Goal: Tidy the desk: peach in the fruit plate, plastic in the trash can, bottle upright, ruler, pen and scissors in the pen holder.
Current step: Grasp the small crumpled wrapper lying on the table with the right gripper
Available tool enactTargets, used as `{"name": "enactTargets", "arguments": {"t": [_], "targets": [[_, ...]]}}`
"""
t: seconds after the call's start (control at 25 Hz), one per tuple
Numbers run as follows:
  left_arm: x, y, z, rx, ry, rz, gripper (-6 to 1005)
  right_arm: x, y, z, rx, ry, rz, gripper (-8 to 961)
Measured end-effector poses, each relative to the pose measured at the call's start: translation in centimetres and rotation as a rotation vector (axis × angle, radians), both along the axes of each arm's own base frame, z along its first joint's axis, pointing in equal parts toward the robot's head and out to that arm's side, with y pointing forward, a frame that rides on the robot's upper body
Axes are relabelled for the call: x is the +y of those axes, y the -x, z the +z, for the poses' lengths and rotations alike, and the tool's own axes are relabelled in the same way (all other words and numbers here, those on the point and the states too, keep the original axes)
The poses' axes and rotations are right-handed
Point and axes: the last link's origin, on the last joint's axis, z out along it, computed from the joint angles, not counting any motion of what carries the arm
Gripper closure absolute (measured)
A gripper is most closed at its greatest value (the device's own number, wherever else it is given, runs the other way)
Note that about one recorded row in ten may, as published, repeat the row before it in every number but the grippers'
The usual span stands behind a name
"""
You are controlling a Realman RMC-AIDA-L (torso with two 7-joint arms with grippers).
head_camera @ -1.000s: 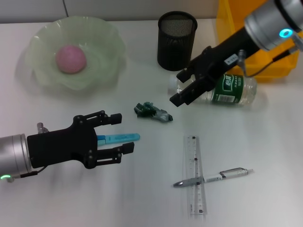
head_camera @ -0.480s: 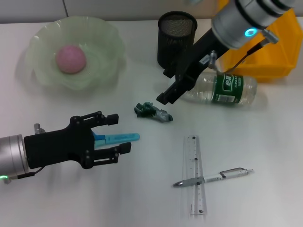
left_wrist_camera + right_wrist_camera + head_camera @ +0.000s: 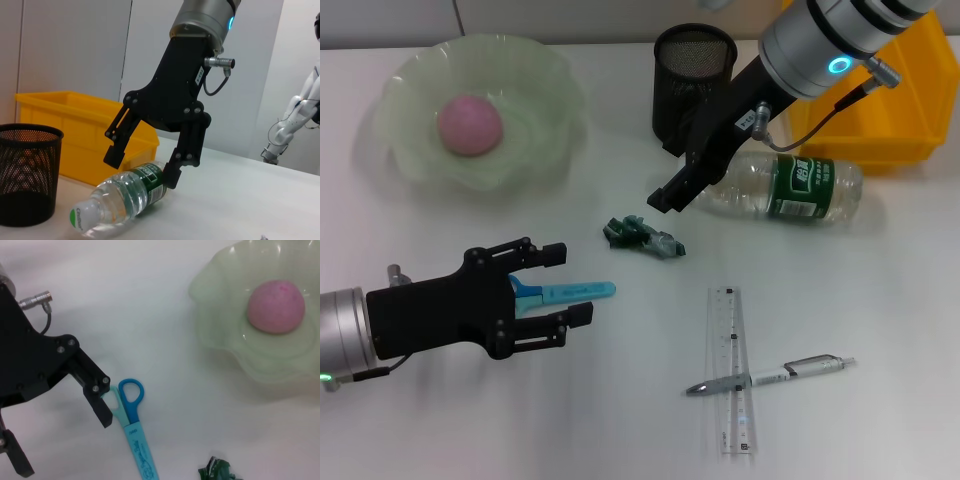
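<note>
Bottle [image 3: 790, 188] flat, cap toward holder [image 3: 692, 85]

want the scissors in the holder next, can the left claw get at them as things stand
Probably yes. The left claw is open and already held above the handle end of the scissors, which lie flat on the desk with nothing on top of them. The crumpled plastic lies apart from them.

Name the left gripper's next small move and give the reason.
Probably lower and close on the scissors: the left gripper is open, its fingers above the blue handles, which lie flat on the desk, not yet gripped.
</note>
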Motion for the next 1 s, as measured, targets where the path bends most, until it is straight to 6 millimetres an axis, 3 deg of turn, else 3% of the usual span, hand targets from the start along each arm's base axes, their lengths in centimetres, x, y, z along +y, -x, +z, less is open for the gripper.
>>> {"name": "enactTargets", "arguments": {"t": [0.32,1.0], "targets": [[0.1,-0.1,0.1,-0.002,0.004,0.001,231,0.2,-0.2,-0.5,-0.010,-0.017,0.004,137],[0.2,0.0,0.2,-0.001,-0.010,0.008,234,-0.1,-2.0,-5.5,-0.032,-0.056,0.062,137]]}}
